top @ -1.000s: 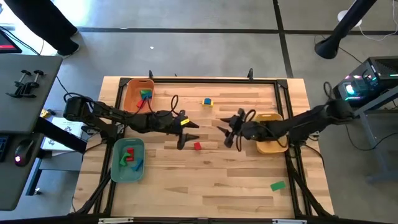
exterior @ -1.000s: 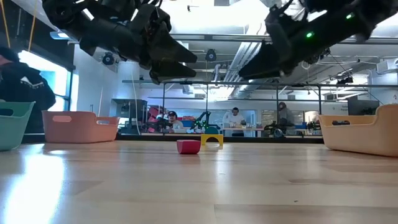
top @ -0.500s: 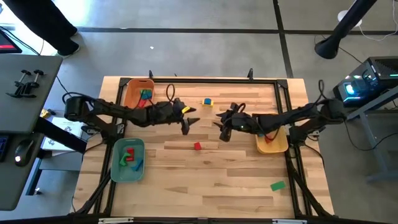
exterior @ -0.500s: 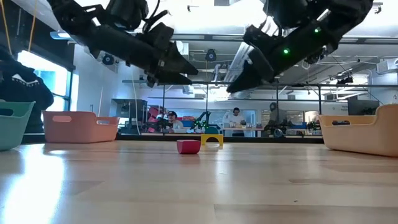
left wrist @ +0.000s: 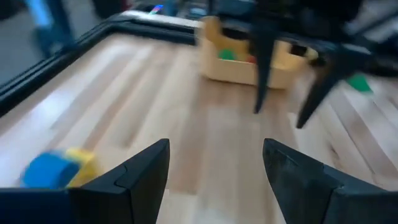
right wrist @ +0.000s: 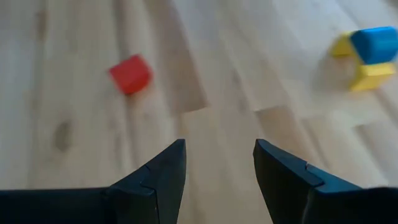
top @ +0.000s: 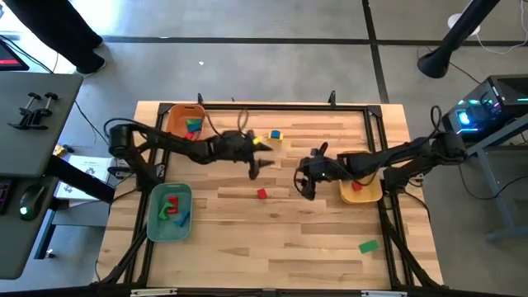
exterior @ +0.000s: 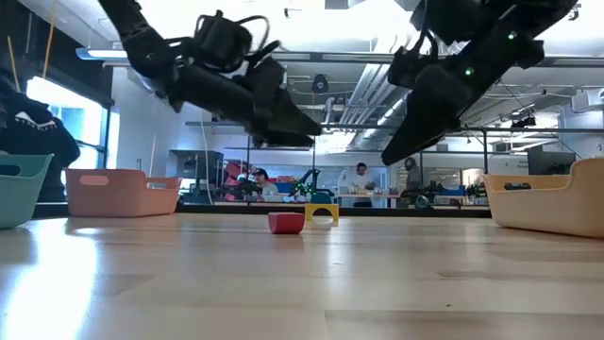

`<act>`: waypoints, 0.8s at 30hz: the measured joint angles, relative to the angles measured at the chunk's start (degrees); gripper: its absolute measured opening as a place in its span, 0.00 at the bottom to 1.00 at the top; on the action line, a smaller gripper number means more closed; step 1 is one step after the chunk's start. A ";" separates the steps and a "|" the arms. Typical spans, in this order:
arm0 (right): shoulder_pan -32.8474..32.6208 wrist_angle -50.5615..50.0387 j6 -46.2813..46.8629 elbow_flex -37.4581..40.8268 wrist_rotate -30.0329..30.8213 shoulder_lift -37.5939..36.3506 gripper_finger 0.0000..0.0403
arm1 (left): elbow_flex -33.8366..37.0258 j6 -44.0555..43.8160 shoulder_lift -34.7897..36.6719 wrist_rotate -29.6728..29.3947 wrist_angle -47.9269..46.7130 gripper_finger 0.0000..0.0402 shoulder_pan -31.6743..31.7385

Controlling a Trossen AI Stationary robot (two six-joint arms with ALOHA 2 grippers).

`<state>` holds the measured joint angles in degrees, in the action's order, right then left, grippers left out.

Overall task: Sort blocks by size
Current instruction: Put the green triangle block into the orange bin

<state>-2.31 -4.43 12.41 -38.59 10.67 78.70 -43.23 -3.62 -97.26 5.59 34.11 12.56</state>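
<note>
High view, left to right: light wooden table (top: 289,239) framed by a black rail, on grey floor; a person stands at the far left beside a dark side desk (top: 25,107). Teal tray (top: 155,216) near left and orange tray (top: 175,124) far left each hold blocks. Left gripper (top: 259,157), fingers spread wide and empty, hangs above the table just beside the blue-and-yellow blocks (top: 275,135). A small red block (top: 261,194) lies at centre. Right gripper (top: 304,183), also wide and empty, hovers right of it. Yellow tray (top: 369,195) at right; green block (top: 368,246) near right. Low view: workshop with people behind the table
</note>
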 joint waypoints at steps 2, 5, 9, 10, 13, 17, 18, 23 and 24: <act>-2.18 0.29 0.78 0.02 -0.07 0.04 0.45 | -1.74 4.37 -1.55 0.08 0.00 0.61 -2.40; -6.63 -2.10 6.84 -0.91 -4.07 -0.20 0.45 | -3.16 10.31 -2.48 -0.11 -0.45 0.61 -5.98; -13.66 -11.84 28.55 -4.47 -16.19 -0.71 0.45 | -3.21 10.45 -2.12 -1.33 -0.37 0.61 -10.25; -16.14 -13.79 33.92 -4.73 -18.18 -0.75 0.45 | -3.21 9.34 -2.09 -1.58 -0.17 0.61 -11.16; -24.43 -18.96 45.00 -4.83 -23.53 -0.71 0.45 | -3.21 7.10 -2.19 -1.88 -0.33 0.61 -13.16; -34.23 -27.16 53.30 -4.58 -26.18 -0.69 0.45 | -3.21 6.87 -2.37 -2.40 -0.17 0.61 -14.82; -36.16 -28.06 55.87 -4.57 -28.70 -0.69 0.45 | -3.21 6.87 -2.37 -2.83 0.10 0.61 -15.12; -40.98 -29.94 65.90 -4.57 -44.26 -0.70 0.45 | -3.21 6.24 -2.37 -5.01 0.11 0.61 -15.96; -41.43 -30.04 67.48 -4.57 -44.59 -0.70 0.45 | -3.21 5.85 -2.37 -5.03 0.12 0.61 -16.06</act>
<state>-43.74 -34.47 79.89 -43.16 -33.92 78.01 -46.44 2.23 -99.63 0.56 34.22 -3.50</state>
